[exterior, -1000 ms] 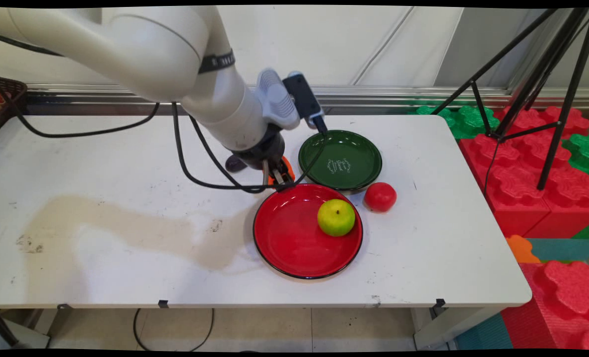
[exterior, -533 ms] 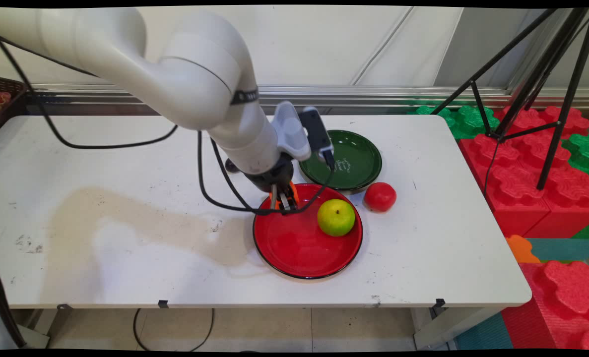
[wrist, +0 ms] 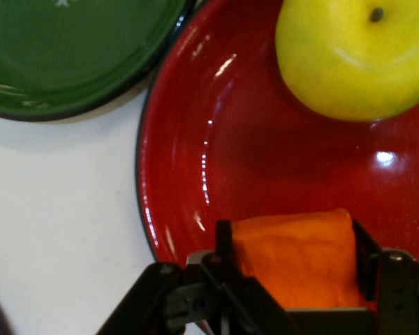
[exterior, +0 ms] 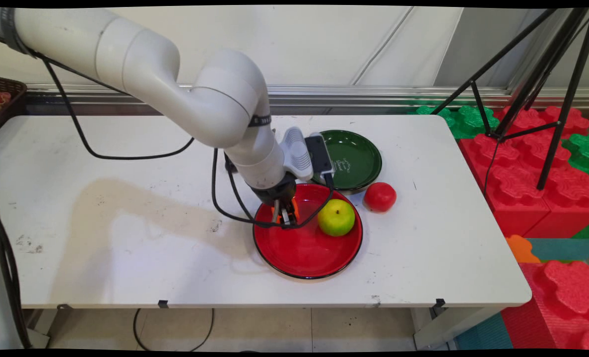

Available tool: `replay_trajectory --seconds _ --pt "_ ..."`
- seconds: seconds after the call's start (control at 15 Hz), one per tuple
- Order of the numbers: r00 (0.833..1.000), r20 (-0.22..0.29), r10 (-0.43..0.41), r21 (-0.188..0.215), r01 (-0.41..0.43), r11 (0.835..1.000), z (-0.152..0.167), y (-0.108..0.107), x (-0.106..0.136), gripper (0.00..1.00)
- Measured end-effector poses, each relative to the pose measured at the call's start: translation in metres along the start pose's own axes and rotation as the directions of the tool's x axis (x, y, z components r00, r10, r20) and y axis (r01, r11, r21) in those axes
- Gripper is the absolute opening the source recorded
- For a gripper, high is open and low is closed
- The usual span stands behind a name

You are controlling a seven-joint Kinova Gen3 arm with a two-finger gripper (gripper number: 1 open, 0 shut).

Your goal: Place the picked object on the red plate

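One orange block point(wrist: 293, 258) in tool point(wrist: 293, 269) grip

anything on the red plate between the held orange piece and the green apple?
No. Hand view shows bare red plate between orange piece in gripper and green apple.

Green apple point(exterior: 336, 217) beside bare plate point(exterior: 299, 248) centre
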Motion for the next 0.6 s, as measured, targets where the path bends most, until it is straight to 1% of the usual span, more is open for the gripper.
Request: replay_trajectory --seconds 0.4,0.47,0.6 --pt "0.998 -0.006 0.056 -0.041 -0.056 0.998 0.019 -0.001 -0.004 0.00" --pt "0.998 -0.010 0.065 -0.046 -0.065 0.997 0.021 -0.001 -0.004 1.00" --pt "0.996 -0.018 0.084 -0.057 -0.085 0.995 0.022 -0.001 -0.004 1.00"
